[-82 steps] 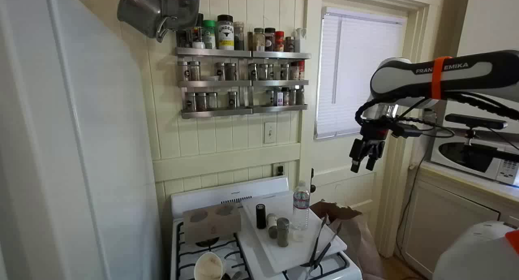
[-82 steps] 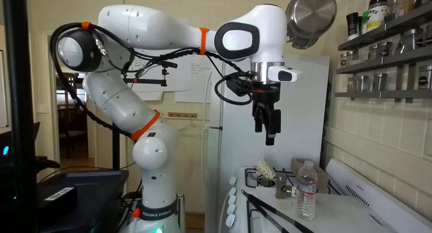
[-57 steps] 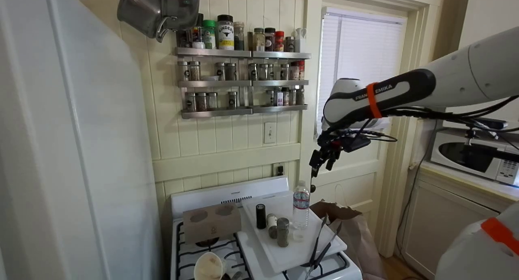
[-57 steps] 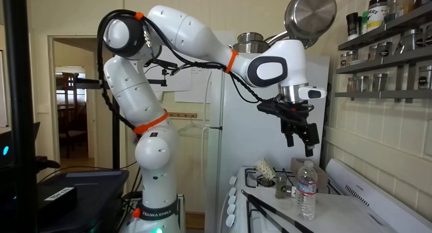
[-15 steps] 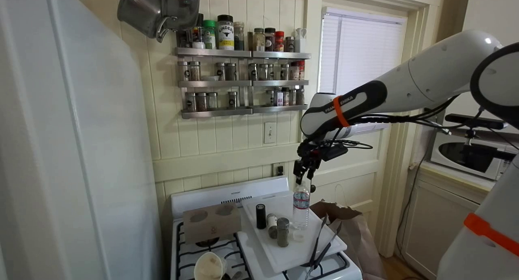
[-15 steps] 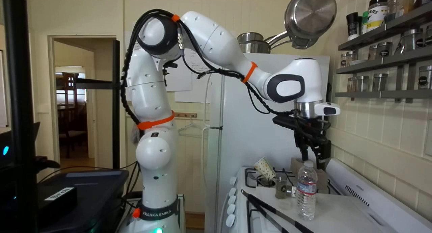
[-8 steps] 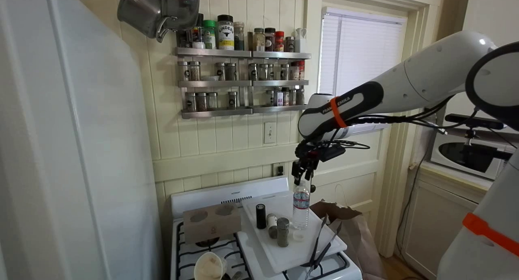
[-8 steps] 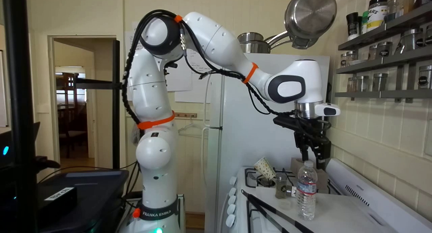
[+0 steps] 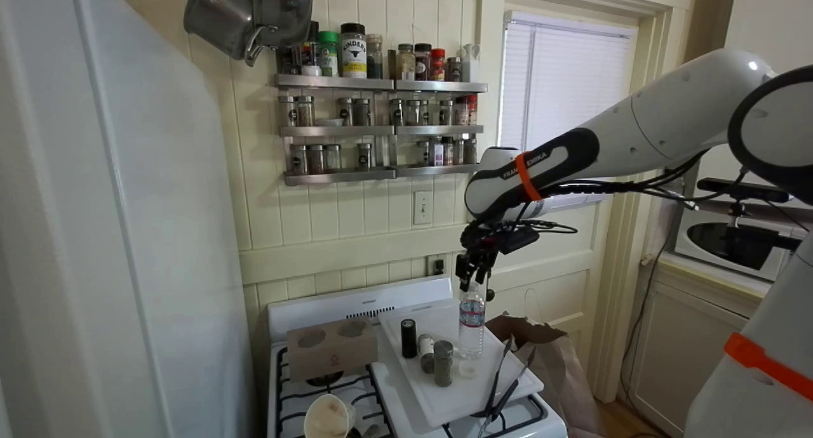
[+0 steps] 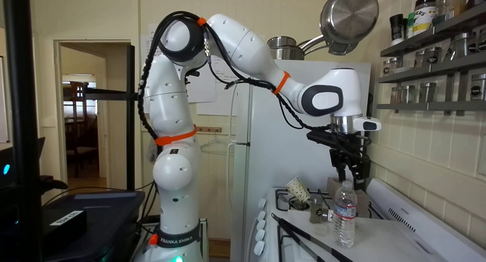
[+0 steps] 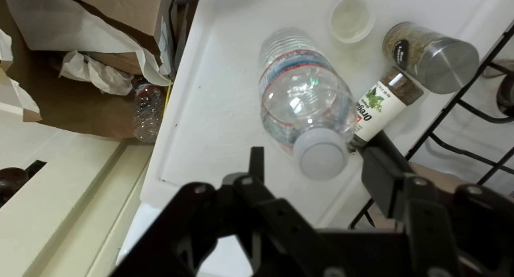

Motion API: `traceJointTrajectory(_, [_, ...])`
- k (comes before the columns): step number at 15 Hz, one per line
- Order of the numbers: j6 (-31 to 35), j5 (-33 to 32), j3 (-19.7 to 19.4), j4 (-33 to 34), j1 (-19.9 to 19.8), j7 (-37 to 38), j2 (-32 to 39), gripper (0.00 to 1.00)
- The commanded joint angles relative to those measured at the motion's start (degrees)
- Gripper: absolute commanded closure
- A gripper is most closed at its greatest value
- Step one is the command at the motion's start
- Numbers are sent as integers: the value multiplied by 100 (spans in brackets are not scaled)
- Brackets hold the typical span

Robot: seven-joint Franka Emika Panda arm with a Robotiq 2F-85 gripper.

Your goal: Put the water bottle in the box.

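The water bottle stands upright on a white board and shows in both exterior views. In the wrist view the bottle has its pale cap towards the camera. My gripper is open and empty, at cap height or just above it; it also shows in an exterior view. In the wrist view the cap appears between the spread fingers of the gripper; neither finger visibly touches it. The brown cardboard box with two round holes sits on the stove; the bottle partly hides it in an exterior view.
The white board also bears spice jars, a black-lidded jar and a small clear cup. Black tongs lean at its front. A paper cup lies on the burners. A paper bag stands beside the stove.
Over several seconds my open gripper has moved down and over the stove to the bottle's cap. In the last half second it has shifted only very slightly. The bottle and box have not moved.
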Motion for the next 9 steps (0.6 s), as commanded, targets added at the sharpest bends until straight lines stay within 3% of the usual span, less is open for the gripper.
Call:
traceJointTrajectory(1, [-230, -13, 36, 26, 5, 22, -22, 38])
traceJointTrajectory(4, [-259, -24, 45, 22, -1, 34, -26, 40])
traceJointTrajectory(5, [-260, -23, 44, 24, -3, 37, -25, 47])
traceJointTrajectory(6, [-269, -36, 46, 27, -10, 58, -25, 63])
traceJointTrajectory(9, [-444, -172, 67, 39, -46, 140, -61, 87])
